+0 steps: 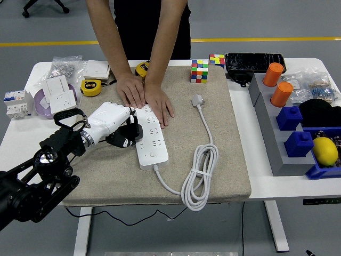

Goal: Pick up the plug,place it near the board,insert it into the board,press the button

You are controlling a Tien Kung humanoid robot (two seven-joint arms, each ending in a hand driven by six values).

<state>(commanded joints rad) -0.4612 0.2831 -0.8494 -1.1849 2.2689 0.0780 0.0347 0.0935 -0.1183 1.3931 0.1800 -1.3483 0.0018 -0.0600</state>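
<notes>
One plug [125, 136] inside robot hand [111, 121]

A white-shelled left hand [109, 121] is seen on a black, jointed left arm [37, 178]; dark clothing is worn by the person [152, 26].

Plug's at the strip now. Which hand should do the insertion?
Left. The left hand already grips the black plug right beside the white power strip, which a person's hands steady at its far end. The right arm is not in view.
</notes>
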